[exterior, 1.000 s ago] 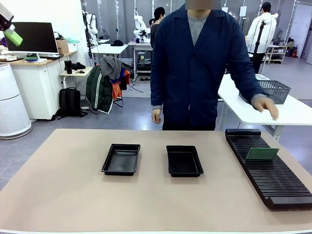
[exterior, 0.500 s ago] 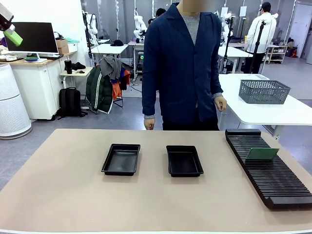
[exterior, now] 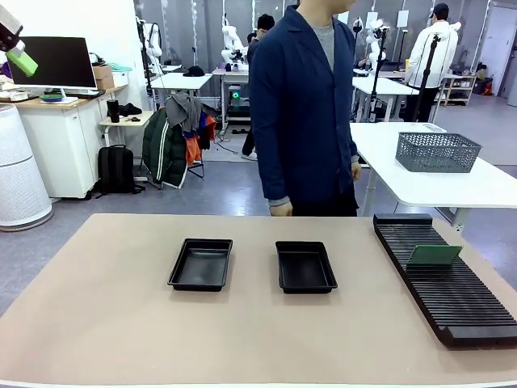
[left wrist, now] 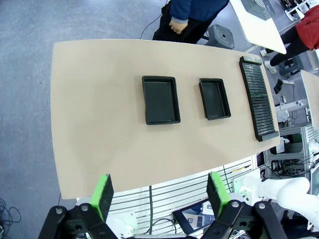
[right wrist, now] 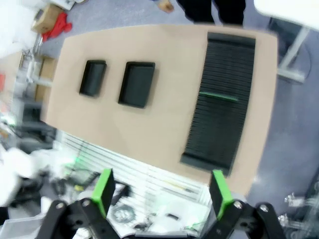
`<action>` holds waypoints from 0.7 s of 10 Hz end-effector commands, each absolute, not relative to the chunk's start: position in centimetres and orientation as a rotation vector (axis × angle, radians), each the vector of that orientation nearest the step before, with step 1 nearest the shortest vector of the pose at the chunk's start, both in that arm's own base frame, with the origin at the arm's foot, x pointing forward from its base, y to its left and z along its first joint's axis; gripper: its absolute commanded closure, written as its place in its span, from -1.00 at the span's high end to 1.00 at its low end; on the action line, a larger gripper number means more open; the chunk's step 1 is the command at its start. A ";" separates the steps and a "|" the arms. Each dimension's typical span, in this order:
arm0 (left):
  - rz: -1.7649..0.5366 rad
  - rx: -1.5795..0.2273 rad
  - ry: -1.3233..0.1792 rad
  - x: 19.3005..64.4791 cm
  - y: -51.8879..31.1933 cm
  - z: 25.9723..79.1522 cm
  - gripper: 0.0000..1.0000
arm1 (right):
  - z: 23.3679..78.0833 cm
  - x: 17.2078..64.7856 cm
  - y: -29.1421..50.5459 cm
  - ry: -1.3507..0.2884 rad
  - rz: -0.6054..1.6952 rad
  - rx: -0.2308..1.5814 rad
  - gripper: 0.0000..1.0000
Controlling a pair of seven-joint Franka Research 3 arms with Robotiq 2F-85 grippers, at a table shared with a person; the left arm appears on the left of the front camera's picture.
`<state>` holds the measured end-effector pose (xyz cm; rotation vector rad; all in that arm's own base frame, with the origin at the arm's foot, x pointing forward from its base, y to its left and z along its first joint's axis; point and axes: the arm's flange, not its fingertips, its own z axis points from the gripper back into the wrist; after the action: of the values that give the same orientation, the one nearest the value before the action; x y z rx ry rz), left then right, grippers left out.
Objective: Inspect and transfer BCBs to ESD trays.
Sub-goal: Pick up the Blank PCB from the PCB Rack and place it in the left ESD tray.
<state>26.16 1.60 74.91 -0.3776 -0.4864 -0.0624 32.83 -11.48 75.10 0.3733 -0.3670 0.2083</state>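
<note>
One green board stands on edge in the slotted rack at the right of the surface, probably so its edges stay free for gripping. Left tray and right tray lie empty mid-surface, within either arm's reach. Left end effector and right end effector hang high, fully open, holding nothing. Transfer not yet begun.

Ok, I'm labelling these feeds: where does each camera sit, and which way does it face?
Front: robot's side of the table, facing across at the person; a green pad shows top left.
Left wrist: high above, looking down at the table; open left gripper at the bottom.
Right wrist: high above, looking down, blurred; open right gripper at the bottom.
Front and right wrist share: ESD trays, rack, one BCB.
</note>
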 end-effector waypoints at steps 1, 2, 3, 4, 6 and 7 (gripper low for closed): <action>-0.063 -0.378 -0.487 26.0 1.5 74.9 1.00 | 71.5 35.8 -9.8 -0.452 0.473 0.194 0.99; -0.063 -0.378 -0.487 26.0 1.5 74.9 1.00 | 69.4 37.6 -9.4 -0.456 0.607 0.107 0.99; -0.063 -0.378 -0.487 26.0 1.5 74.9 1.00 | 67.1 39.4 -8.6 -0.421 0.737 0.037 0.99; -0.063 -0.378 -0.487 26.0 1.5 74.9 1.00 | 64.4 41.4 -8.5 -0.369 0.845 -0.009 0.99; -0.063 -0.378 -0.487 26.0 1.5 74.9 1.00 | 60.2 44.1 -8.1 -0.325 1.060 -0.048 0.99; -0.063 -0.378 -0.487 26.0 1.5 74.9 1.00 | 58.2 45.1 -7.9 -0.313 1.142 -0.083 0.99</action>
<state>26.12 1.58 75.00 -0.3773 -0.4879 -0.0635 44.76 -7.30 59.06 -0.0395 -0.2957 1.0691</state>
